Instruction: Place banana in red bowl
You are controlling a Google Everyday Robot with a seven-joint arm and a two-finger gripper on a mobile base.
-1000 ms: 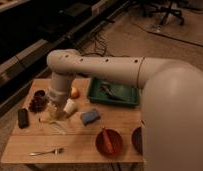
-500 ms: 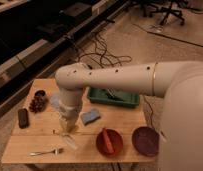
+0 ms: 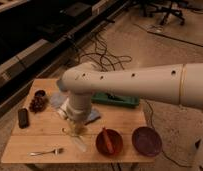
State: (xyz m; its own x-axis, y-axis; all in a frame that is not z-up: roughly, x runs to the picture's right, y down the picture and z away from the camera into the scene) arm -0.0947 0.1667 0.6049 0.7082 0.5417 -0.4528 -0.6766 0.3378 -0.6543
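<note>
The wooden desk (image 3: 40, 135) carries a number of items. At its left edge lies a dark rectangular object (image 3: 23, 118); behind it sits a cluster of dark grapes (image 3: 38, 103) and a small dark cup (image 3: 40, 93). A fork (image 3: 45, 151) lies along the near left edge. A green tray (image 3: 117, 100) sits at the rear centre, partly hidden by the arm (image 3: 135, 85), which spans the view from the right. A blue cloth-like item (image 3: 92, 116) shows beside the wrist.

The red bowl (image 3: 109, 142) stands at the near edge, right of centre, with an orange elongated item inside. A darker maroon dish (image 3: 146, 140) sits just right of it.

The gripper (image 3: 78, 129) points downward over the desk's middle, left of the red bowl. A pale yellow shape at its tip appears to be the banana (image 3: 77, 131), above the desk surface; its long axis cannot be determined. The fingers are closed.
</note>
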